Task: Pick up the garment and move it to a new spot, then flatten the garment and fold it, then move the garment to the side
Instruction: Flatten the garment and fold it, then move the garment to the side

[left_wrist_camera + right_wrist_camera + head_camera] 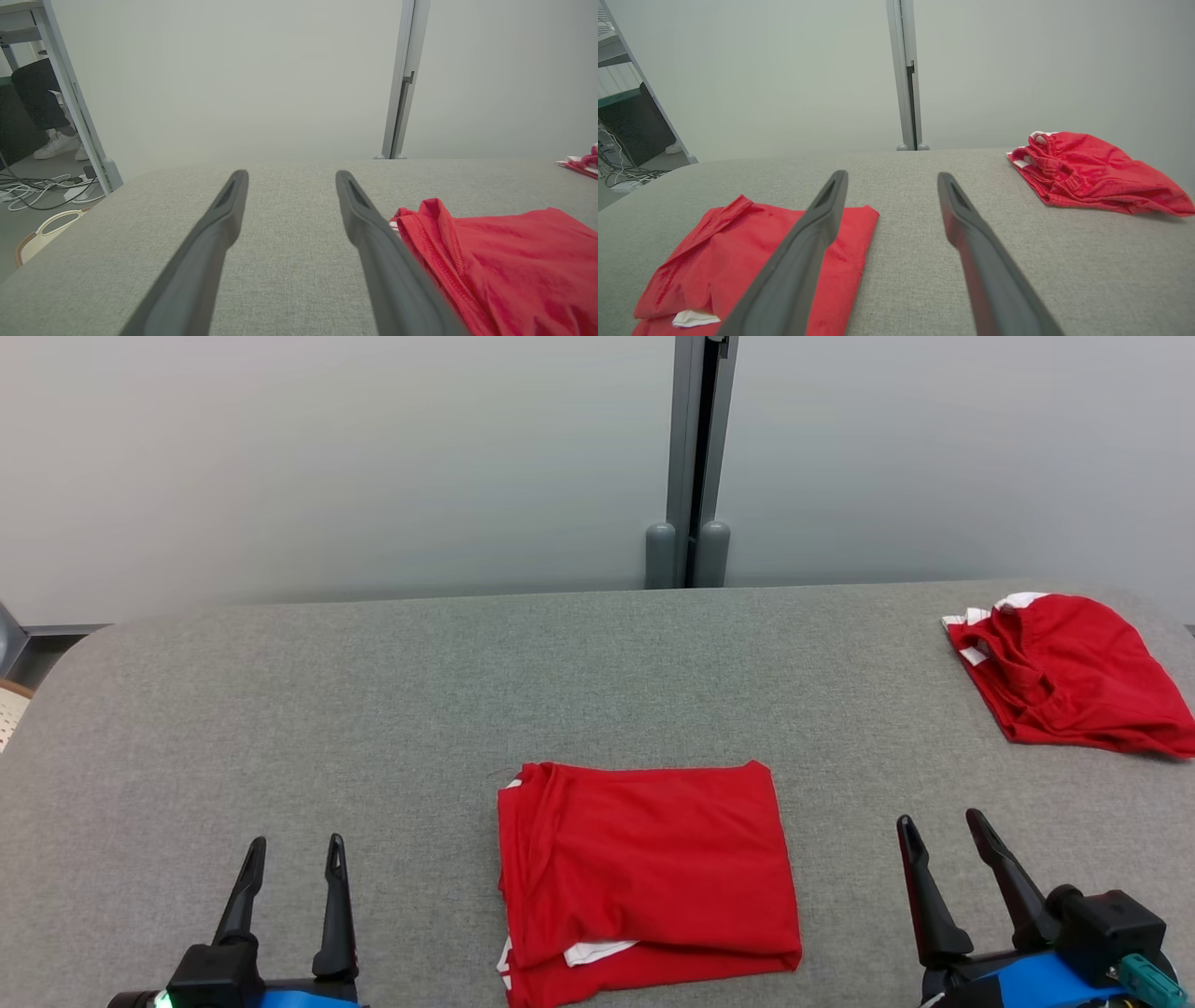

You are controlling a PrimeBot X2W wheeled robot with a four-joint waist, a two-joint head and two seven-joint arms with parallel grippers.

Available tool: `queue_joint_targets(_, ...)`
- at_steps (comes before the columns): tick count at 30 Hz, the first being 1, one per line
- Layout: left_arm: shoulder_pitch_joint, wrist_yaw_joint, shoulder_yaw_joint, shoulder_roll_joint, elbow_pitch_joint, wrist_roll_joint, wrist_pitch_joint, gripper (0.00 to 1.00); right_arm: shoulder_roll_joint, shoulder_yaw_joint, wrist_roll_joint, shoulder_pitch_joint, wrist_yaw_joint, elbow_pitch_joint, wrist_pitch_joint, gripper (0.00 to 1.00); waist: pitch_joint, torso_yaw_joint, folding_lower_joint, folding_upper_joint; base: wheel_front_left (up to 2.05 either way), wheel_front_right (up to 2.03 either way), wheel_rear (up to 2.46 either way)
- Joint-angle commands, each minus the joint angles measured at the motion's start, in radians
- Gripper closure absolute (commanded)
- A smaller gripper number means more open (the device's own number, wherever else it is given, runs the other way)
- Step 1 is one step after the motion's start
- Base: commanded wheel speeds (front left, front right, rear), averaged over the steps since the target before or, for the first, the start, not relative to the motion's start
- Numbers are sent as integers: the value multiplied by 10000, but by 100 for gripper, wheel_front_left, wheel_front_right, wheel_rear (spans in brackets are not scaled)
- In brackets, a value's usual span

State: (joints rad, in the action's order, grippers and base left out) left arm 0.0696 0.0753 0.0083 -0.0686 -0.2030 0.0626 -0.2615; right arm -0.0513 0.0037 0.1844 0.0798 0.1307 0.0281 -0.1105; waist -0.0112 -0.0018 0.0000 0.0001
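Grey fabric covers the table (pixel 373 691) before us, with a pale wall behind it. Our left gripper (pixel 296 845) and right gripper (pixel 939 819) both have their fingers spread wide and hold nothing. Between them, apart from both, the folded red garment (pixel 644 868) lies flat on the table, a white strip showing at its near edge. Well off to our right, near the table's far edge, sits a second red garment (pixel 1074 672), loosely bunched.

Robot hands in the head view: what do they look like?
The left hand and right hand each have two long, dark, tapering fingers on a black block, with blue wrapping behind. A green light glows at the left's base; a teal plug sits beside the right's.
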Motion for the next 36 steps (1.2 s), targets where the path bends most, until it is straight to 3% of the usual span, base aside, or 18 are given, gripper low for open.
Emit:
queue_joint_targets(1, -27, -57, -22, -52, -16, 72, -11, 0, 13, -19, -26, 108, 4, 31, 3, 0, 10, -2, 0, -1, 0, 0, 0)
queue_joint_targets(16, -588, -137, -204, -79, -157, 151, -24, 0, 9, 741, -635, -2092, 4, 757, 337, 0, 547, 280, 0, -1, 0, 0, 0)
queue_joint_targets(23, -885, -132, -347, -51, -244, 191, -38, 0, 6, 890, -584, -3253, 4, 2713, 264, 0, 882, 627, 0, -1, 0, 0, 0)
queue_joint_targets(36, -1166, -145, -424, 5, -178, 266, -42, 0, 4, 922, -303, -3785, 2, 5970, -356, 0, 1367, 1108, 0, -1, 0, 0, 0)
